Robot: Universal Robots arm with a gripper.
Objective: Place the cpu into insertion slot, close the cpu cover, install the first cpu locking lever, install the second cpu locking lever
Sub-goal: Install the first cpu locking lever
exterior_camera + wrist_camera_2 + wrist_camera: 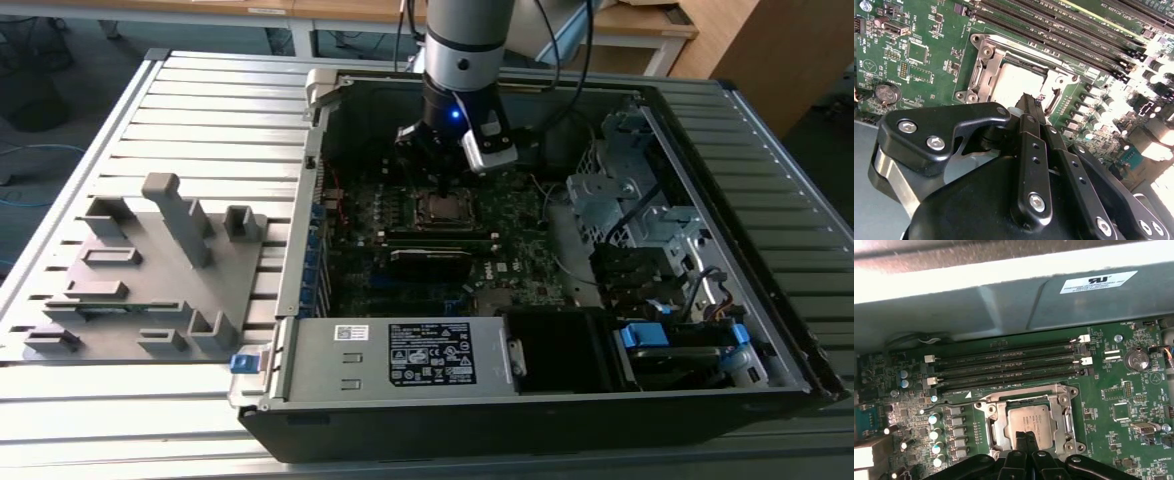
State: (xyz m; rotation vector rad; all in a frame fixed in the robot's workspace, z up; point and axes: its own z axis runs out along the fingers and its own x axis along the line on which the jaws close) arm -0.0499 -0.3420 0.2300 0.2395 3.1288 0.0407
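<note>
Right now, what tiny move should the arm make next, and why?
Probably a slight press downward: the shut gripper is at the edge of the cpu cover, which already lies flat around the seated cpu, so holding it down seems the likely step.

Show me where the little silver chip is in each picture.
Exterior view: the cpu sits directly under the tool.
First wrist view: cpu inside the cpu cover, at the tool's tips.
Second wrist view: cpu partly behind the tool.
Shared landmark: the long black memory slots beside it.
</note>
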